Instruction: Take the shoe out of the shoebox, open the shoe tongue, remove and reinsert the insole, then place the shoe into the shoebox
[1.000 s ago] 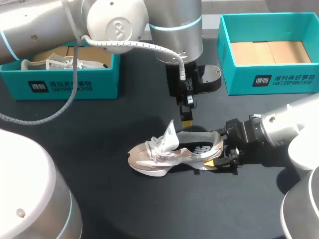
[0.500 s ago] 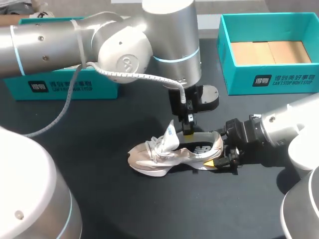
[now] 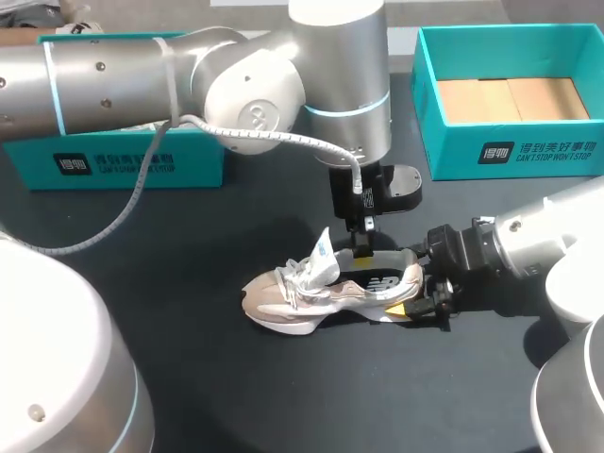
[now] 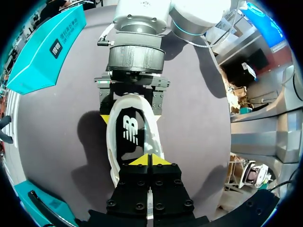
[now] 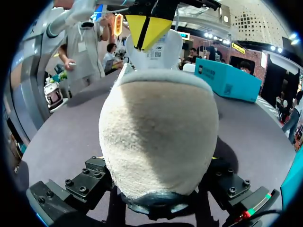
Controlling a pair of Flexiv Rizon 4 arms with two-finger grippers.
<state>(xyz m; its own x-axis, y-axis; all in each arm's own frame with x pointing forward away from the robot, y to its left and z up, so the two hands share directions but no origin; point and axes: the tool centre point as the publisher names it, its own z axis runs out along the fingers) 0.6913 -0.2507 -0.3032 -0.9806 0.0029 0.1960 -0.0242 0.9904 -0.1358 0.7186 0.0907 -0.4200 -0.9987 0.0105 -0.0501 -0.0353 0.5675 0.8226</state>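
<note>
shoe (image 3: 326,288) stands sole-down on the dark table (image 3: 189,359), near the middle, toe toward my left, heel toward the right arm. pale upper, laces loose. tongue (image 3: 323,253) is pulled up and stands nearly upright.

right end effector (image 4: 131,118): clamped on the heel, one yellow tip on each side of it, both against the shoe. the right wrist view is filled by the pale heel sitting between the fingers.

left end effector (image 4: 150,160): narrow, the two yellow tips pressed together with nothing seen between them. it hangs point-down over the shoe's opening, just behind the tongue. the black insole (image 4: 129,137) with white print lies inside the shoe, right under the tips. cannot tell whether the tips touch it.

right shoebox (image 3: 528,151): teal, open, at the far right of the table, brown card floor showing, well apart from the shoe.

left shoebox (image 3: 113,162): teal, far left, mostly covered by the left arm crossing over it.
</note>
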